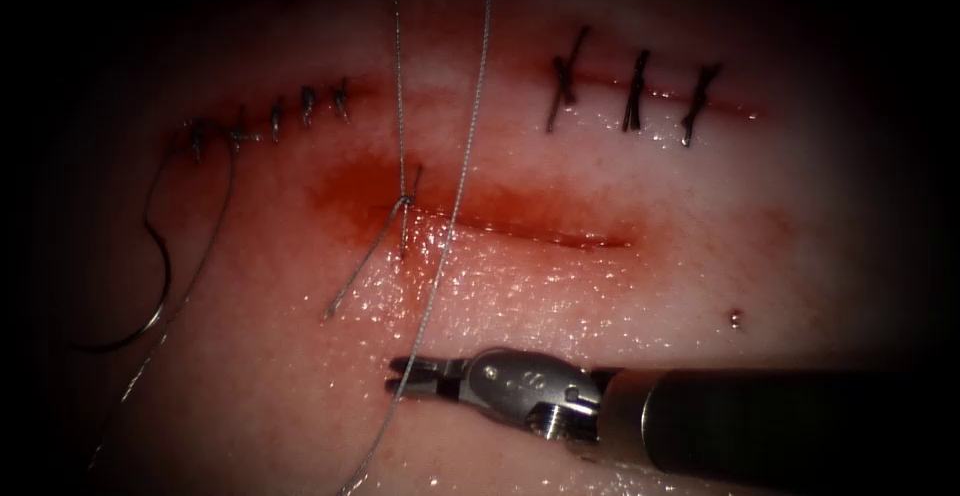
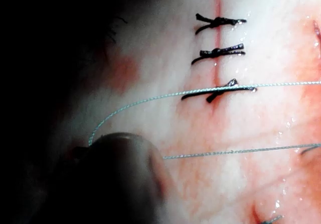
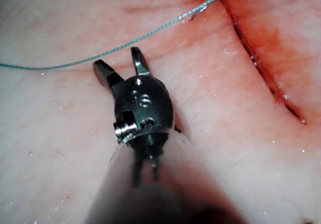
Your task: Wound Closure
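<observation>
My right tool [image 1: 391, 376] reaches in from the right, below the open cut [image 1: 520, 224]. Its jaws [image 3: 116, 56] stand open and hold nothing. The thread [image 1: 440, 256] runs just past their tips. A knot [image 1: 403, 199] sits at the cut's left end, with one strand rising out of the picture and a short tail [image 1: 350, 281] lying on the tissue. The curved needle [image 1: 163, 291] lies free on the tissue at the far left, outside the tissue and held by neither tool. My left tool [image 2: 120, 174] shows as a dark rounded shape, and two thread strands [image 2: 225, 89] lead to it.
Two older cuts above are closed with dark stitches: several at the upper left [image 1: 275, 116] and three at the upper right [image 1: 635, 91]. Red fluid [image 1: 350, 191] pools around the knot. Loose thread [image 1: 195, 276] trails from the needle down the left side.
</observation>
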`<state>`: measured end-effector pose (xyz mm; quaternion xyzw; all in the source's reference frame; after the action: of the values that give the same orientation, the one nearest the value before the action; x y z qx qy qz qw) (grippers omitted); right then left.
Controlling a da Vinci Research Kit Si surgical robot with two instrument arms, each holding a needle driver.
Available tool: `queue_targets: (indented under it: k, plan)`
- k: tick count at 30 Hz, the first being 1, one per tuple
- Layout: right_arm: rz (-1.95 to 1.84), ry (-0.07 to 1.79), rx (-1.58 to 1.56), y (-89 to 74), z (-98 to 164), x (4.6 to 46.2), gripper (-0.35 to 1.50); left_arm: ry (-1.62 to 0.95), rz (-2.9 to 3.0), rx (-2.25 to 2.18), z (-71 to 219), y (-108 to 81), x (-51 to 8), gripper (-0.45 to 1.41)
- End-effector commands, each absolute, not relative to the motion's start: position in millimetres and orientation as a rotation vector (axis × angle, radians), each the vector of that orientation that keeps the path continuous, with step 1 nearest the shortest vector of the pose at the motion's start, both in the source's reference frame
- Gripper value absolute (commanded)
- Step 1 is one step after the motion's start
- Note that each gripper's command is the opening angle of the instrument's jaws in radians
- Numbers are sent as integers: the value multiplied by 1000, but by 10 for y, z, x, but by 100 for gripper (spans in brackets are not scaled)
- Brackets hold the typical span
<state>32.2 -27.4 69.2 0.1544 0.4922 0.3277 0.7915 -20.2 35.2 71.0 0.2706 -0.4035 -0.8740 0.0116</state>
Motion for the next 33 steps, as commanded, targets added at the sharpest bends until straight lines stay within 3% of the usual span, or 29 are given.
queue_targets:
  k: [1,8,12,19,33]
  plan:
    - [711,1061,321,-274,694,326,114,-1251,-2729,868,714,349,-207,-45]
    - [730,1055,280,-255,674,317,146,-1151,-2726,1067,697,312,-199,-45]
    - [719,1069,266,-243,659,305,145,-1084,-2736,1243,681,292,-193,-45]
    - [677,1065,230,-213,640,275,123,-935,-2757,1540,637,266,-177,-45]
    - [702,1046,151,-150,672,302,138,-737,-2698,1925,550,249,-174,-45]
